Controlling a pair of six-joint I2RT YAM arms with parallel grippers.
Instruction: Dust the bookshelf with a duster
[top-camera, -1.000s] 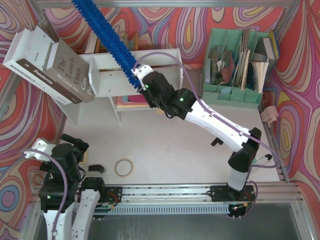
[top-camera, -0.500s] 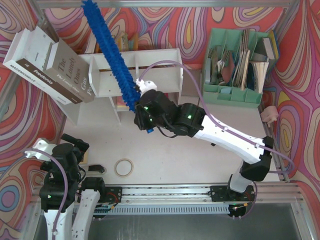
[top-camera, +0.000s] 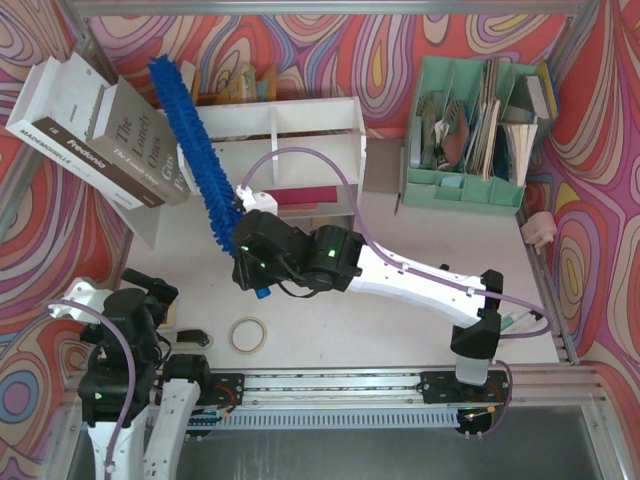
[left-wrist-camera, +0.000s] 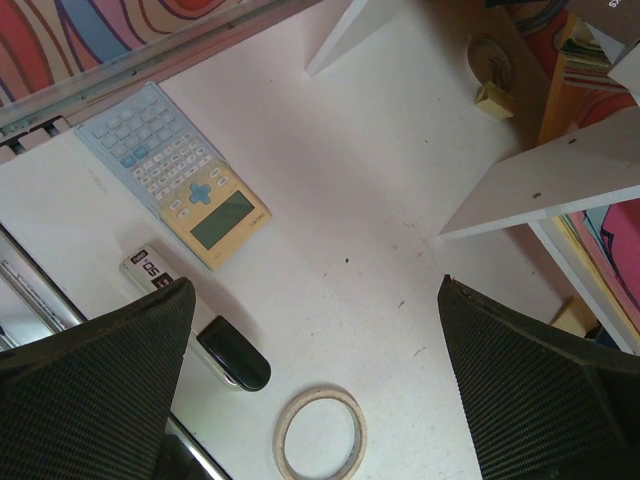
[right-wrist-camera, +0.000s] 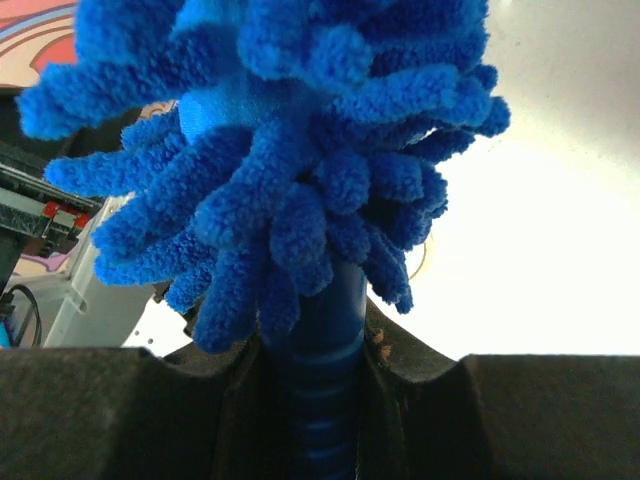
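Note:
The long blue fluffy duster (top-camera: 195, 150) slants from the back left down to my right gripper (top-camera: 243, 222), which is shut on its thin blue handle. The brush crosses the left end of the white bookshelf (top-camera: 300, 106); I cannot tell whether it touches. In the right wrist view the shaggy duster (right-wrist-camera: 290, 130) fills the top, and its ribbed handle (right-wrist-camera: 325, 340) is clamped in my right gripper (right-wrist-camera: 322, 350). My left gripper (top-camera: 158, 290) hovers at the near left, wide open. The left wrist view shows the left gripper (left-wrist-camera: 312, 285) holding nothing.
Three books (top-camera: 100, 130) lean at the shelf's left end. A mint-green organizer (top-camera: 475, 120) stands back right. A tape roll (top-camera: 248, 334) lies near the front. A calculator (left-wrist-camera: 175, 175) and a black-capped item (left-wrist-camera: 232, 352) lie under the left gripper.
My right arm has swung left and toward the near edge. The duster went with it, from over the shelf's middle to its left end. The left arm has not moved.

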